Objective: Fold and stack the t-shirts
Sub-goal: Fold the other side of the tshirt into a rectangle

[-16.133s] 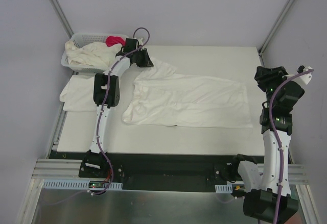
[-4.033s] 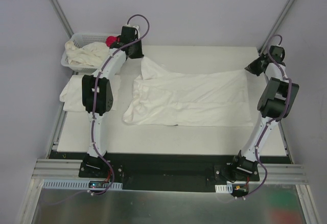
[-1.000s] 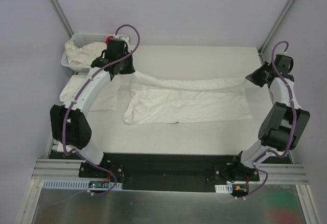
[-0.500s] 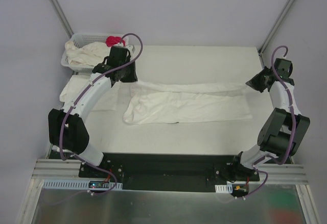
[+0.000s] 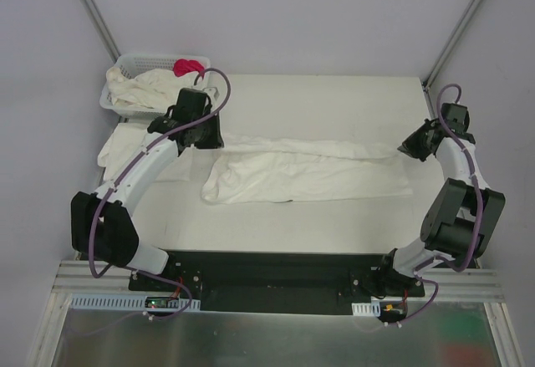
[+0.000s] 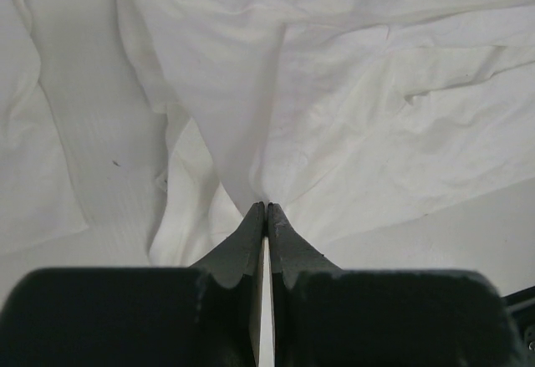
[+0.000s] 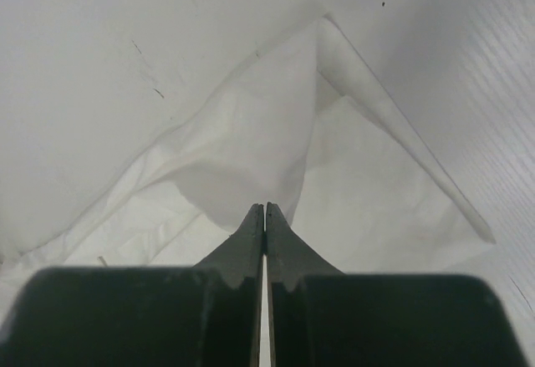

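Grips: left gripper [image 6: 266, 210] and right gripper [image 7: 265, 210] each pinch the far edge of the t-shirt [image 5: 309, 175].
Risk: edge slips from one pinch, fold lands crooked.
Cause: uneven pull between arms.

Setting: robotics lab test cell. Plain grey wall panels [image 5: 292, 16] and aluminium struts [image 5: 92, 7] are enclosing a white table [image 5: 334, 225]; left arm [image 5: 138, 166] and right arm [image 5: 456, 208] are sitting bolted along its near edge.
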Robot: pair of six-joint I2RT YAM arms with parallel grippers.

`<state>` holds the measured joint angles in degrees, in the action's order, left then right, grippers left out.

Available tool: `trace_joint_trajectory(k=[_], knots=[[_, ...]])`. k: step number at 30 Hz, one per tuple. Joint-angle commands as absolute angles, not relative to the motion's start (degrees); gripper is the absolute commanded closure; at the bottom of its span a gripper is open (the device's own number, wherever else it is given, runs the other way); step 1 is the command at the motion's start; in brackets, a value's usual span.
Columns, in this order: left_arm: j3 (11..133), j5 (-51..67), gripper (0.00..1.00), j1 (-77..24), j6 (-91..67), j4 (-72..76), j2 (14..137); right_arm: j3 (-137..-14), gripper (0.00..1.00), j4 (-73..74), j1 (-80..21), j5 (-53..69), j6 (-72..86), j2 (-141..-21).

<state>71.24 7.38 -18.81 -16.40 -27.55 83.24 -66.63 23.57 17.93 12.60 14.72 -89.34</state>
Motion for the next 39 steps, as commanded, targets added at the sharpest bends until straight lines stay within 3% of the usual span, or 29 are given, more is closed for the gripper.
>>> trace_joint_trajectory(k=[1,19,30,39], knots=[[68.9,8.2,1.0,-19.4,-17.5,-28.7,79.8,-65.3,0.99,25.8,16.8,9.7,14.7,-85.6],[61.8,8.3,1.0,-20.7,-18.6,-28.7,78.8,-60.7,0.99,33.9,16.2,0.5,14.0,-81.7],[53.8,7.5,1.0,-21.4,-20.5,-27.7,74.4,-58.2,0.82,33.2,15.5,-2.6,15.4,-81.7],[51.2,6.3,1.0,-21.6,-19.9,-27.3,71.8,-61.1,0.78,29.1,14.1,-0.5,17.7,-81.5]])
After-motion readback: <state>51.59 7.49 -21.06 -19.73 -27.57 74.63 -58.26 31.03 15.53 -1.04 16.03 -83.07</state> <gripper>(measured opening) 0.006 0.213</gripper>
